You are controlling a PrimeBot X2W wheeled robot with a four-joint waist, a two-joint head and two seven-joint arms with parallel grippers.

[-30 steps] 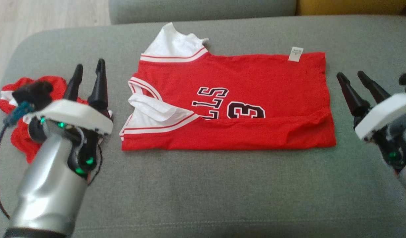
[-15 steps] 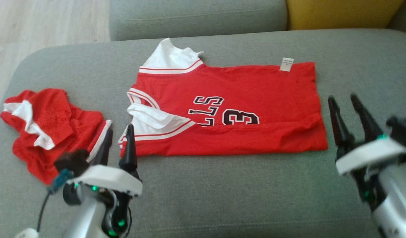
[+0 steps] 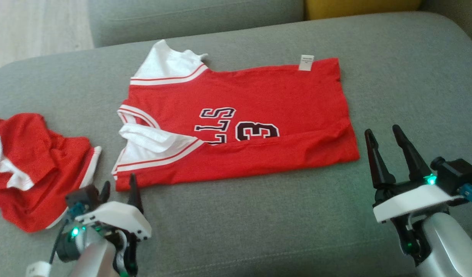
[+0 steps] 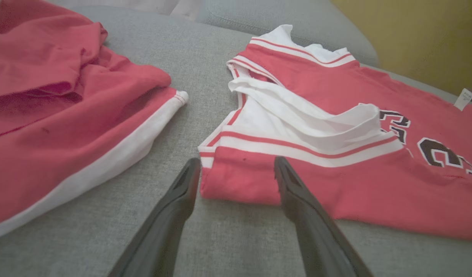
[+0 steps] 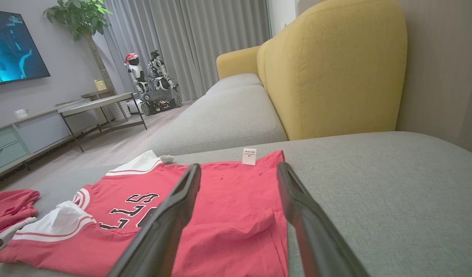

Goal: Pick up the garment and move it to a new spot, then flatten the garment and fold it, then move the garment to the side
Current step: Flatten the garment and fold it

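The garment point(image 3: 259, 107) is a red jersey with white sleeves and black lettering. It lies flat on the grey sofa cushion point(image 3: 259, 223), its near long edge folded over. My left gripper point(image 3: 119, 184) stands open just short of the garment's near left corner point(image 4: 236, 188), with nothing between its fingers point(image 4: 174, 207). At the near right corner, my right gripper point(image 3: 382, 130) is open too and empty, a little off the cloth. In the right wrist view the garment point(image 5: 228, 215) spreads out beyond my open right gripper point(image 5: 239, 166).
A crumpled pair of red shorts point(image 3: 40, 165) with white trim lies left of the garment, close to my left arm. A yellow cushion point(image 5: 336, 69) and a second grey seat point(image 3: 190, 15) stand behind. Wooden floor point(image 3: 28, 30) shows past the far left edge.
The head camera has shifted. My left gripper has come off the shorts to the garment's near left corner. My right gripper has drawn back toward the near right corner. Both stay open.
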